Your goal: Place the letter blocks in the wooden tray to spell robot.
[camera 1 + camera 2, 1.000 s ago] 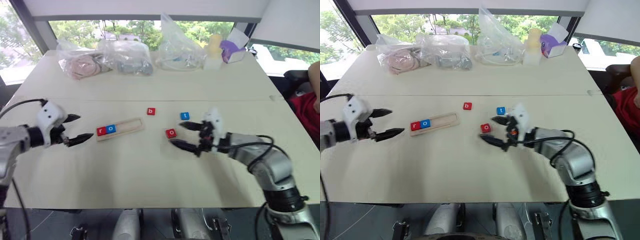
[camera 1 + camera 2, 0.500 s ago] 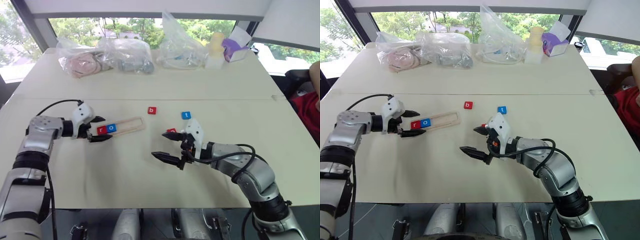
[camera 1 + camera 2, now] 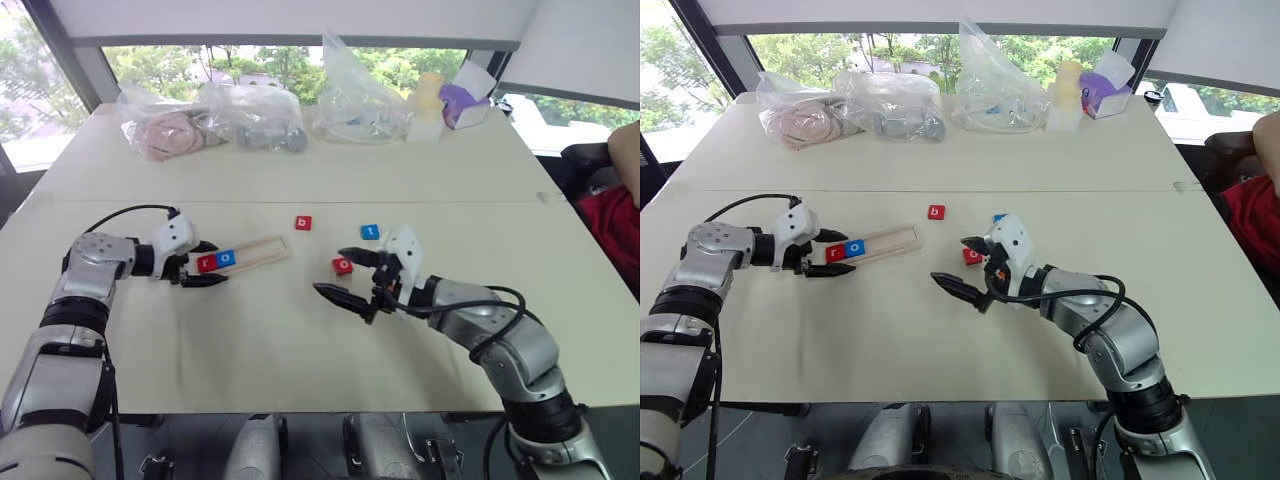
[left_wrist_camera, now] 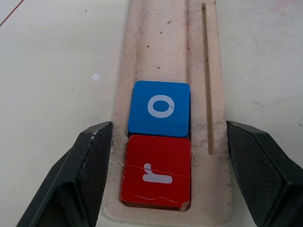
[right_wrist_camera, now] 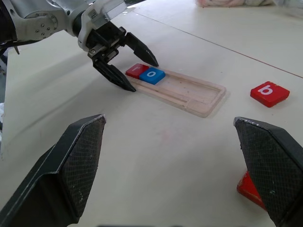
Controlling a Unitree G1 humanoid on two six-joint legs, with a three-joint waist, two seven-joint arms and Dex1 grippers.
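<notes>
Wooden tray (image 3: 265, 248): lies left of centre in the head views, on the pale table (image 3: 300, 350), its long axis slanting slightly up to the right.
Tiles in the tray: a red r tile (image 3: 207, 263) fills the tray's left end and a blue o tile (image 3: 227, 258) touches it on the right. The rest of the tray is bare wood.
Loose red b tile (image 3: 303, 223): flat on the table just above centre, apart from the tray's right end.
Loose blue t tile (image 3: 370, 231): to the right of the b tile, a little lower in the frame.
Loose red o tile (image 3: 343, 265): below the t tile, near centre, right beside the right gripper's fingers.
Left gripper (image 3: 214, 263): at the tray's left end, with one black finger against each long side of the tray beside the r tile, clamping the wood between them.
Right gripper (image 3: 951, 260): right of centre, pointing toward the left of the frame, fingers spread wide and holding nothing. No finger touches the red o tile.
Far edge of the table: clear plastic bags (image 3: 255, 115) sit in a row along the top of the frame, with a purple object (image 3: 462, 100) at the upper right.
Right edge: a person's red clothing (image 3: 615, 225).
</notes>
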